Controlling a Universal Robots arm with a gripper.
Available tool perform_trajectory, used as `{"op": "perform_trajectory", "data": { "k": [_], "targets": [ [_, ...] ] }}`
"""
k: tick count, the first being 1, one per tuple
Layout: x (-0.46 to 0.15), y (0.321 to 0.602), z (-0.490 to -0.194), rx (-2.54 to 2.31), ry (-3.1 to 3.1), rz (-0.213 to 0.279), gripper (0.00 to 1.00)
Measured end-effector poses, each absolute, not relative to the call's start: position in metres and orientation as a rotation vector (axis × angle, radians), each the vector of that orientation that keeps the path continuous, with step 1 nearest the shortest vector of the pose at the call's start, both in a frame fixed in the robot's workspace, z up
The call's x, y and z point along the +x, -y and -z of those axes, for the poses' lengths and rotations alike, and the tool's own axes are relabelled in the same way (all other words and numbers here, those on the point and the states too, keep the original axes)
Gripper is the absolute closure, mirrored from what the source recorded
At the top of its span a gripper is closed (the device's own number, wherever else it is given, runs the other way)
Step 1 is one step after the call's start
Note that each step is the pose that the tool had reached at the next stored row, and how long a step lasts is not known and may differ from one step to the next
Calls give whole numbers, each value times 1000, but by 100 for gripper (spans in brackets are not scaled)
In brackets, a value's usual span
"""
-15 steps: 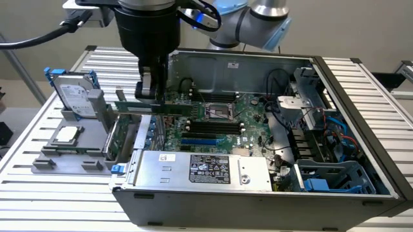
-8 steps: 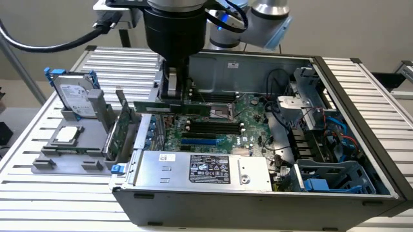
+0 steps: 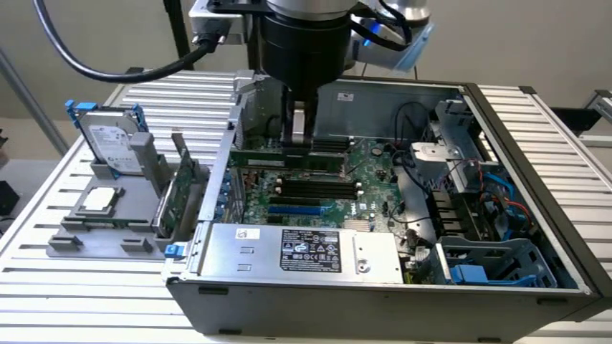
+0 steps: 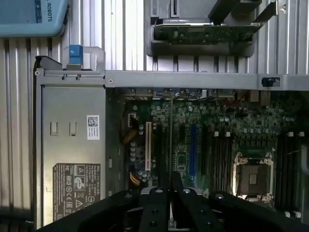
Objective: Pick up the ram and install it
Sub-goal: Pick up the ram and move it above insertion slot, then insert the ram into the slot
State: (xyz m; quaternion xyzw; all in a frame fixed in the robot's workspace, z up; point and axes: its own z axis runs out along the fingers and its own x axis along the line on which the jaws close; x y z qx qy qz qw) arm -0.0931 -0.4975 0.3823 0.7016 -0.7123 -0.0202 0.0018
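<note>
The end effector (image 3: 302,142) clamps the ram (image 4: 171,140) edge-on above the motherboard (image 3: 371,163) inside the open computer case (image 3: 383,304)

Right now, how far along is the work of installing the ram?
Done: the pick-up. The end effector grips the ram over the motherboard inside the open case. Left: seating it. The black memory slots look empty, and the ram appears to hang above the board, not pressed in.
</note>
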Motion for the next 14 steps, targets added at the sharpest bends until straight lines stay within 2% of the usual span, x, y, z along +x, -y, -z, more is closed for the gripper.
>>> {"op": "perform_trajectory", "data": {
  "k": [6, 14],
  "targets": [
    [-68, 486, -378, 2202, 2235, 64, 100],
    [-52, 454, -368, 2202, 2235, 63, 100]
  ]
}}
